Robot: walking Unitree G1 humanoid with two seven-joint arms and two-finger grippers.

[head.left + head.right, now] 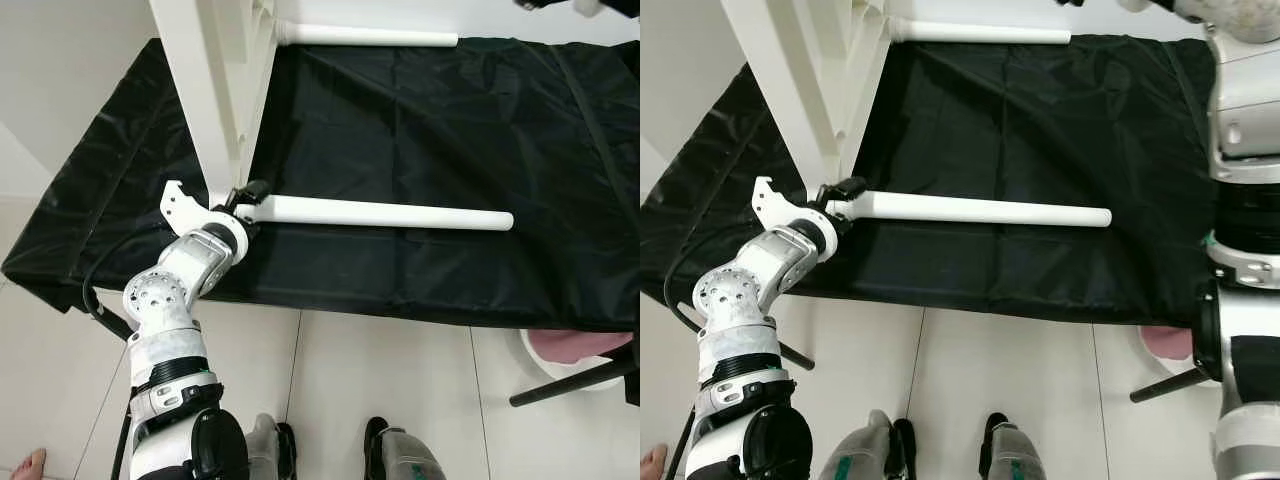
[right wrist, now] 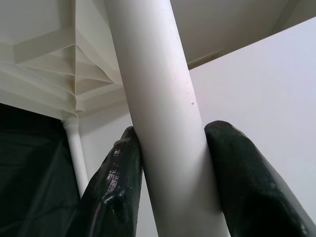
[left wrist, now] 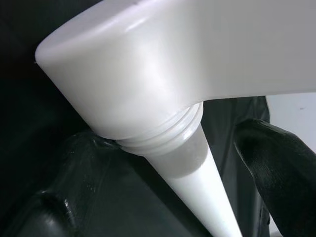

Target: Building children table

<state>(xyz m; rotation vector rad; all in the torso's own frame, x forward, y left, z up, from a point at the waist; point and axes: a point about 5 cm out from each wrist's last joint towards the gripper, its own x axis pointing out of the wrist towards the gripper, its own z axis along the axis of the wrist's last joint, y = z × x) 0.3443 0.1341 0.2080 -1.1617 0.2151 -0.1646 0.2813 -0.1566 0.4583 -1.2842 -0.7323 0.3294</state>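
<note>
**Children's table, part-assembled, on black cloth**

Item: white plastic tabletop, standing on edge at the upper left of the left eye view, on a surface draped in black cloth.

Legs counted: three white tubes.
- Near leg: long axis horizontal across the frame's centre, free end pointing right, threaded end seated in the tabletop's corner socket.
- Far leg: parallel, along the top edge, also pointing right.
- Third leg: seen in the right wrist view, running up between the fingers toward the tabletop's ribbed underside.

Left gripper: at the socket end of the near leg, fingers either side of the tube; contact cannot be told.

Right gripper: closed on the third leg, both pads pressing its sides.

Robot feet: two, bottom centre, on tiled floor.
</note>
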